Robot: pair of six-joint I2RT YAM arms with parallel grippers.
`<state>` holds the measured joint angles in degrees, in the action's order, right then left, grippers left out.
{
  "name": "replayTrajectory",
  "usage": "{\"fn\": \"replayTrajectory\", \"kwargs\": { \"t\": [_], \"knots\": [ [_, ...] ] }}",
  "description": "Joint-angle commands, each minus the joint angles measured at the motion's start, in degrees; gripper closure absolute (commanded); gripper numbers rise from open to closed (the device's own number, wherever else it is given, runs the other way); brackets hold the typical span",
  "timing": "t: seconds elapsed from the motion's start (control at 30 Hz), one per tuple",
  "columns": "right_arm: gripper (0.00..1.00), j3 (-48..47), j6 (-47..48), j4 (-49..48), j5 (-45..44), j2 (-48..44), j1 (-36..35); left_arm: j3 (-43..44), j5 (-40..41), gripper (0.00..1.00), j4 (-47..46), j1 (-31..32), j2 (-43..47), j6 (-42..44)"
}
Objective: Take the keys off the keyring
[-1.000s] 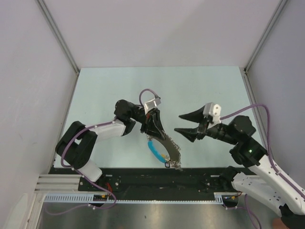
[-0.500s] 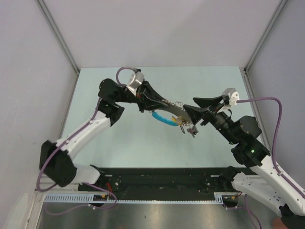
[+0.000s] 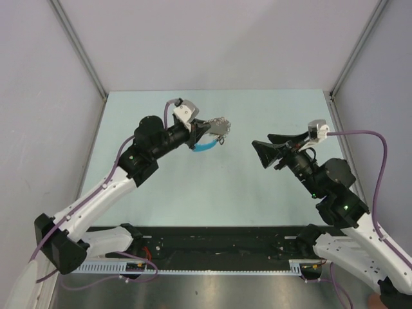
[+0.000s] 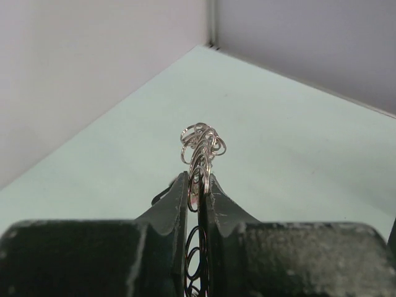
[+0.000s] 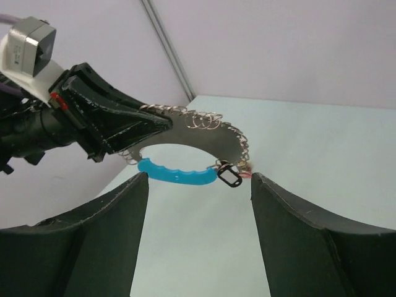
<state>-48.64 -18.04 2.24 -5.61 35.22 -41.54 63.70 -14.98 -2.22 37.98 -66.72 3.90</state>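
My left gripper (image 3: 201, 133) is shut on the keyring (image 3: 215, 126), a silvery chain-like loop with a light-blue band (image 3: 205, 147), and holds it above the table at back centre. In the left wrist view the jaws pinch the ring coils (image 4: 202, 148). In the right wrist view the keyring (image 5: 207, 133) arcs ahead of me with its blue band (image 5: 178, 174). A small dark key (image 5: 230, 178) and a red-headed key (image 5: 246, 172) hang at its right end. My right gripper (image 3: 262, 150) is open and empty, facing the loop from the right, apart from it.
The pale green table (image 3: 212, 193) is walled by grey panels at the back and both sides. A black rail (image 3: 219, 241) runs along the near edge. Purple cables (image 3: 360, 138) loop off both wrists.
The left gripper drew back left and up with the keyring, which now hangs bunched at its tips. The right gripper, which had reached the loop's end, now stands apart from it.
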Motion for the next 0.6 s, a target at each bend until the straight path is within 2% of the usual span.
{"fn": "replayTrajectory", "kwargs": {
  "t": [0.0,0.1,0.13,0.2,0.23,0.27,0.3,0.33,0.4,0.43,0.53,0.57],
  "knots": [
    [0.28,0.0,-1.2,-1.1,1.8,4.4,0.0,-4.2,7.0,1.0,-4.6,0.0,8.6,-3.5],
    [0.27,0.0,1.8,-4.1,7.1,7.6,0.4,-1.9,1.9,0.99,1.8,-0.5,8.5,-5.4],
    [0.24,0.0,2.6,-4.6,10.4,8.2,0.8,-1.1,-0.2,1.0,4.9,-0.8,8.0,-5.4],
    [0.21,0.0,2.9,-5.5,11.6,9.5,2.1,0.3,1.3,1.0,11.5,-2.5,7.0,-6.1],
    [0.21,0.0,2.3,-5.5,11.6,9.9,2.6,1.3,5.7,1.0,14.7,-3.5,6.3,-7.1],
    [0.21,0.0,1.2,-5.3,11.5,10.1,3.6,3.0,7.0,0.99,18.4,-7.3,2.8,-8.5],
    [0.21,0.0,-0.5,-4.5,11.6,10.3,4.1,6.7,7.1,0.99,27.7,-9.8,1.0,-13.5],
    [0.21,0.0,-1.0,-4.0,11.8,10.7,4.2,7.5,1.6,0.99,30.2,-15.3,-0.3,-16.6],
    [0.21,0.1,-2.1,-2.4,12.0,11.4,4.0,3.8,-7.9,1.0,29.3,-19.5,-1.4,-23.9],
    [0.21,0.3,-2.3,-0.6,12.1,11.7,3.9,2.1,-9.8,1.0,28.2,-20.9,-1.0,-25.3],
    [0.21,3.5,-1.0,-1.6,14.4,12.8,2.6,-0.9,-7.1,0.99,29.5,-21.5,-0.7,-27.1],
    [0.21,4.7,0.2,-4.9,14.4,13.0,1.9,-0.9,-8.8,1.0,29.9,-22.1,-1.2,-28.1]
  ]
}}
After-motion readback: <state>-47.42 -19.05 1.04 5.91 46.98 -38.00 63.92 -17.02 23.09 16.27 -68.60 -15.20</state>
